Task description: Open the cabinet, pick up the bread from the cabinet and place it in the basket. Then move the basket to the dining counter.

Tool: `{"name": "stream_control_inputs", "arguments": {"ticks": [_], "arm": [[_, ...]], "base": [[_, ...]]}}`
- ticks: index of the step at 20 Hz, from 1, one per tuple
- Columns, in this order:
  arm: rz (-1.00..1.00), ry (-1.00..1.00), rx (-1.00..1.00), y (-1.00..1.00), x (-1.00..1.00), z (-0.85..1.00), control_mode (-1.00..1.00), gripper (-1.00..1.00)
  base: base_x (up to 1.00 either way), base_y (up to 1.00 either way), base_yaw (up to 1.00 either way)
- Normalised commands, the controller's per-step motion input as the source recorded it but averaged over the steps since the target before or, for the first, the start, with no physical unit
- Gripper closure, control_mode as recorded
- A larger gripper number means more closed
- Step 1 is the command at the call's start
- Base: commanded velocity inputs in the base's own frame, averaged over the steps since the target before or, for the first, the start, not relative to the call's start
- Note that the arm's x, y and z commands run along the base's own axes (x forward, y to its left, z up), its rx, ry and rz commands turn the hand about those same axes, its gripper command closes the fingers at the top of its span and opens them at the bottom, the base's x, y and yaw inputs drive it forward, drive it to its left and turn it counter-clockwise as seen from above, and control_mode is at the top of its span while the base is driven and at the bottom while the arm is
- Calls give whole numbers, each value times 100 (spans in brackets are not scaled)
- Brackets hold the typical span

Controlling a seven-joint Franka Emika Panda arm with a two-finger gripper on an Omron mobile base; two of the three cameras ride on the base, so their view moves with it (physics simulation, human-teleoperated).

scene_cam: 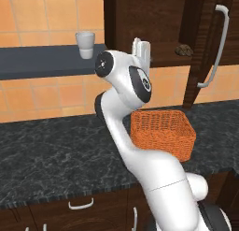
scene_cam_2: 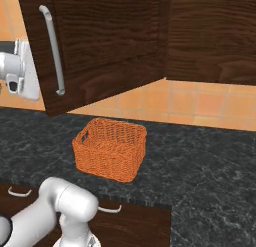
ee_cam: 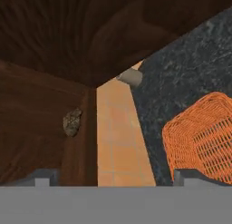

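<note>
The cabinet [scene_cam: 158, 19] stands open, its door [scene_cam_2: 100, 46] swung wide out over the black marbled counter [scene_cam: 51, 150], the long silver bar handle [scene_cam: 215, 47] hanging clear on the door's edge. And there is the bread [scene_cam: 184, 50], a small dark lumpy roll sitting on the cabinet's shelf near the open side, untouched. The arm rises up in front of the opening, the hand raised level with the shelf, and the gripper [ee_cam: 113, 180] has its jaws spread wide with nothing between them; in the hand view the two finger tips [ee_cam: 43, 178] stand far apart, with the bread [ee_cam: 72, 122] ahead on the wood beyond the one nearer it. Down below, the orange wicker basket [scene_cam: 163, 132] rests on the black counter, right under the open door, apart from the bread. A small white cup [scene_cam: 85, 44] sits on the dark shelf against the orange tiled wall.
</note>
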Motion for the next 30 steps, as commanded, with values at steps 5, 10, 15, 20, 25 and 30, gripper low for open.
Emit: {"name": "stream_control_inputs", "arguments": {"ticks": [5, 10, 15, 20, 25, 30], "arm": [[-43, -10, 40, -51, 6, -12, -100, -100], [-25, -39, 37, -47, 28, -68, -100, -100], [-26, -40, 29, -81, -36, -43, -100, -100], [-32, -22, 20, -100, -1, -32, -100, -100], [-34, -6, 16, -100, 1, -2, -100, -100], [-29, -11, 10, -72, 6, -1, -100, -100]], "base": [[0, 0, 0], [0, 0, 0], [0, 0, 0], [0, 0, 0], [0, 0, 0], [0, 0, 0]]}}
